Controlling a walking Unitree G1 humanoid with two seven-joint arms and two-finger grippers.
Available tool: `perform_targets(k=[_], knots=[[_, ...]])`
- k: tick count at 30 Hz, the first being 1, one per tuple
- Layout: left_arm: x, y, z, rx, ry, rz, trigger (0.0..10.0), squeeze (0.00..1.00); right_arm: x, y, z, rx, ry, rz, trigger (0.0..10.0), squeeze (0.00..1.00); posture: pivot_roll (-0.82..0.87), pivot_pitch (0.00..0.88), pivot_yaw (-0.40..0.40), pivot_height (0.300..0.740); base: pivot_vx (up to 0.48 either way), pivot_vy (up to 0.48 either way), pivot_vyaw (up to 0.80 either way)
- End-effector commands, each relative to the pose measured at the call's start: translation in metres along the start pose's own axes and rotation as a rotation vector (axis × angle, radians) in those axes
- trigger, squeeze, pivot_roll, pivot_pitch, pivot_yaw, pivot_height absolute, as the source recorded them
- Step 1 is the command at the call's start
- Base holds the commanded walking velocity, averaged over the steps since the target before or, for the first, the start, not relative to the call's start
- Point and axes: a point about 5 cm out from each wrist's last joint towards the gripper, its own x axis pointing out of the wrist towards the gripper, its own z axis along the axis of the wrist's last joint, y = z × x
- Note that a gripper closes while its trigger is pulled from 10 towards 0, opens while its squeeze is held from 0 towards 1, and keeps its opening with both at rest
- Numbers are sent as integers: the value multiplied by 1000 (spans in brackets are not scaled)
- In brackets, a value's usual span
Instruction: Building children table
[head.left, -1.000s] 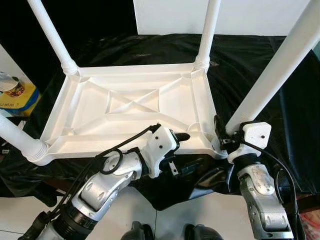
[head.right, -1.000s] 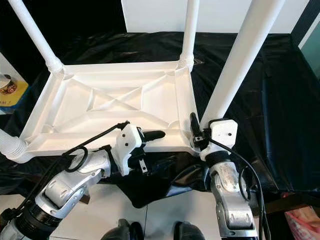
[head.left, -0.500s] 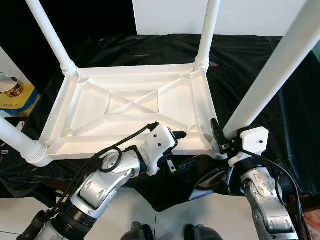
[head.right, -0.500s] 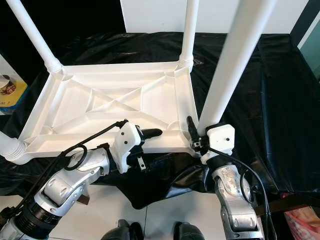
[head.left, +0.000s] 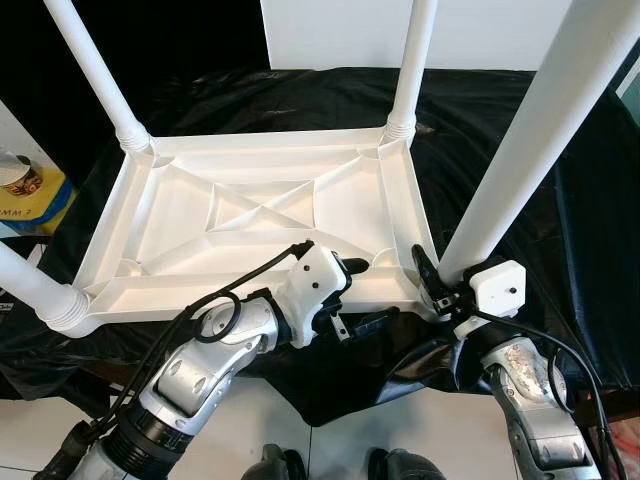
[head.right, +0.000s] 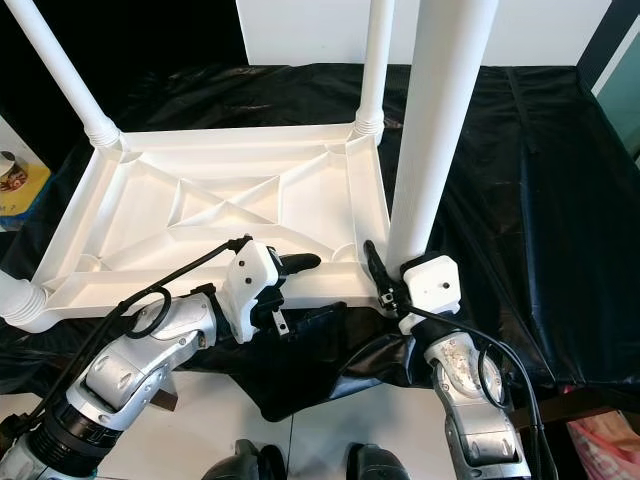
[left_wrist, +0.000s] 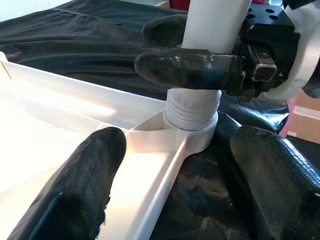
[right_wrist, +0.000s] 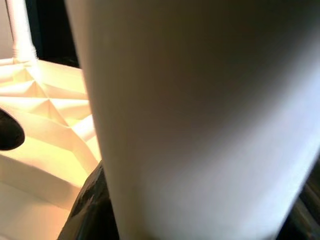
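A white plastic table top (head.left: 250, 200) lies upside down on a black cloth. Three white legs stand in its corners: far left (head.left: 95, 75), far right (head.left: 410, 70) and near left (head.left: 30, 290). A fourth leg (head.right: 435, 120) stands almost upright at the near right corner. Its threaded end sits in the corner socket (left_wrist: 192, 135). My right gripper (head.left: 445, 282) is shut on this leg just above the thread, with one finger (left_wrist: 190, 67) across its front. My left gripper (head.left: 362, 293) is open and straddles the table's near rim beside that corner, one finger (left_wrist: 90, 170) inside and one (left_wrist: 270, 170) outside.
The black cloth (head.right: 520, 180) covers a low surface and hangs over its near edge. A yellow box with a can (head.left: 25, 190) stands at the left. A white panel (head.left: 340, 30) rises behind. Pale floor tiles (head.left: 40, 430) lie in front.
The leg in my right gripper has swung from leaning right to almost upright, and the gripper has shifted a little left toward the corner. My left gripper has stayed on the rim.
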Motion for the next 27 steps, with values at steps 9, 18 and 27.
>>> perform_targets(k=[9,18,27], knots=[[-1,-1,1,9,13,-43,10000,0,-6,4,-32,186,196,-55,10000,0,-88,161,39,740,0,0,0],[-1,-1,2,16,10,-46,10000,0,-8,-8,-41,277,251,-189,10000,0,-87,158,39,740,0,0,0],[-1,-1,3,17,9,-49,10000,0,-8,-6,-40,232,246,-191,10000,0,-86,156,43,740,0,0,0]])
